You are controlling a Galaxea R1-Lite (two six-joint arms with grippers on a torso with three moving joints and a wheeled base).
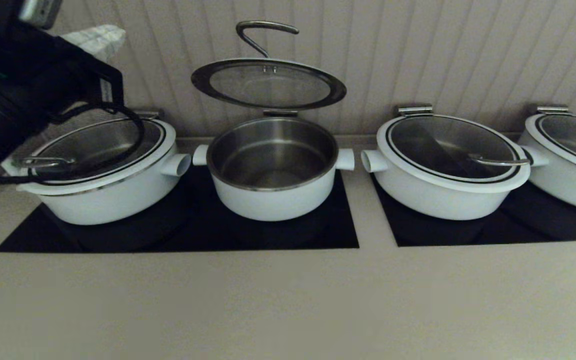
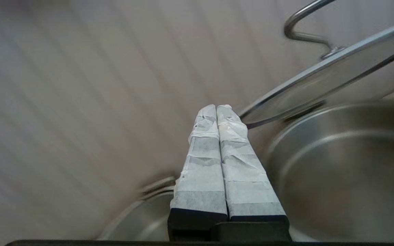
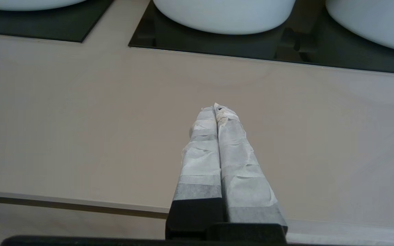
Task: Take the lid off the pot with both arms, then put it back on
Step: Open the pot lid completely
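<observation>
The pot (image 1: 273,170) stands in the middle on a black cooktop, uncovered, its steel inside bare. The lid (image 1: 268,85) stands tilted up above the pot's back rim, its steel bar handle (image 1: 263,32) toward the wall; no gripper touches it. My left gripper (image 1: 95,40) is high at the far left, above the left wide pot and left of the lid, shut and empty. In the left wrist view, the left gripper (image 2: 216,107) points at the wall beside the lid's edge (image 2: 330,78) and the pot (image 2: 347,171). My right gripper (image 3: 216,108) is shut and empty over the bare counter, out of the head view.
Wide lidded pots stand at left (image 1: 103,175), right (image 1: 448,170) and far right (image 1: 568,155). A black cable (image 1: 133,130) from the left arm loops over the left pot's lid. A ribbed wall (image 1: 418,50) rises close behind. The beige counter (image 1: 288,300) runs in front.
</observation>
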